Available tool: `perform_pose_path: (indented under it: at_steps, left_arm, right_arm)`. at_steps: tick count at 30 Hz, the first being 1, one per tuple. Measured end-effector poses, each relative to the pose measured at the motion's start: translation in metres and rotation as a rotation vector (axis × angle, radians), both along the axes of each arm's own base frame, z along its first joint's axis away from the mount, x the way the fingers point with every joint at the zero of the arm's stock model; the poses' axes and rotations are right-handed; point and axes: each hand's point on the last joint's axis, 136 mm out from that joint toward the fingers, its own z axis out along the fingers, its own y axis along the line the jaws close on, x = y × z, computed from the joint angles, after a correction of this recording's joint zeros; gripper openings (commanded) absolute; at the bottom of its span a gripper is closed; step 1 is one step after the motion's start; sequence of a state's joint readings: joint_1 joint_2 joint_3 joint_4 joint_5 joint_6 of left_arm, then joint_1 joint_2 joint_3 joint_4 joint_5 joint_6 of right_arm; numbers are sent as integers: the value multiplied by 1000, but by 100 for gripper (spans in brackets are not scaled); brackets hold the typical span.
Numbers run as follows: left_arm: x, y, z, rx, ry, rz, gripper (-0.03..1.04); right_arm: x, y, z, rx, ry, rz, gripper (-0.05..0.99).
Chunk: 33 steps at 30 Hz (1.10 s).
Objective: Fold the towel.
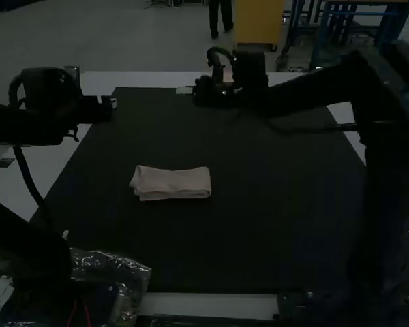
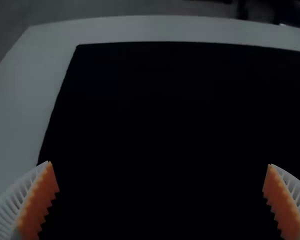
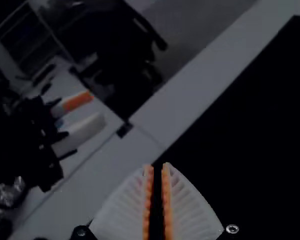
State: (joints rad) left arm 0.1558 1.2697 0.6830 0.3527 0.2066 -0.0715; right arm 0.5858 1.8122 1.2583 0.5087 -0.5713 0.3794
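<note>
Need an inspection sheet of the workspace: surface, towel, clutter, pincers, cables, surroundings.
Surface: black mat, lying flat.
Job's things: towel, pale, folded into a narrow strip with layered edges, on the mat left of its middle.
Clutter: clear plastic wrap beside the left arm's base, lapping the mat's near-left corner.
Left pincer: fingers wide apart, nothing between them.
Right pincer: fingers close together, narrow gap, nothing held.
Cables: dark cable hanging from the left arm; red wires at its base.
Surroundings: pale table border around the mat.
</note>
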Motion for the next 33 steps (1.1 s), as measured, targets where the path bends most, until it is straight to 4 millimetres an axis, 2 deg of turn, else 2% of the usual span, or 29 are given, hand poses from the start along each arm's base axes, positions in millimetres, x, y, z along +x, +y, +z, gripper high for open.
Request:
perform_pose_path:
  at_steps: [2, 4, 7, 10, 13, 16, 18, 21, 24, 28, 31, 32, 33]
  left_arm:
    - [1, -12, 24, -4, -44, -26, 97]
    - [-1, -24, 49, -10, -92, -53, 97]
    - [-8, -43, 76, -18, -141, -95, 97]
    - [-20, -55, 100, -22, -190, -125, 97]
    - [-38, -57, 122, -21, -239, -126, 97]
    - [-63, -57, 149, -19, -310, -127, 97]
    - [-84, -57, 170, -17, -378, -127, 97]
    - [-121, -58, 195, -15, -486, -127, 97]
    - [-162, -57, 212, -11, -599, -116, 97]
    - [-215, -55, 228, -5, -750, -101, 97]
    - [-246, -52, 228, -2, -828, -82, 97]
    - [-254, -51, 227, 2, -848, -74, 97]
    - [-262, -49, 225, 4, -866, -65, 97]
  right_arm:
    - [1, -25, 40, 35, -52, -42, 74]
    - [-3, -53, 81, 75, -119, -86, 92]
    - [-21, -93, 134, 128, -220, -148, 92]
    - [-51, -130, 177, 175, -319, -203, 92]
    - [-81, -171, 207, 210, -410, -278, 92]
    - [-116, -223, 233, 239, -524, -406, 92]
    - [-147, -252, 248, 258, -612, -484, 92]
    - [-203, -282, 262, 275, -756, -578, 92]
    - [-262, -298, 268, 275, -898, -649, 92]
    - [-336, -303, 267, 277, -1074, -715, 92]
    - [-370, -304, 260, 288, -1137, -749, 92]
    - [-375, -305, 257, 292, -1138, -761, 92]
    - [-370, -308, 255, 289, -1112, -776, 92]
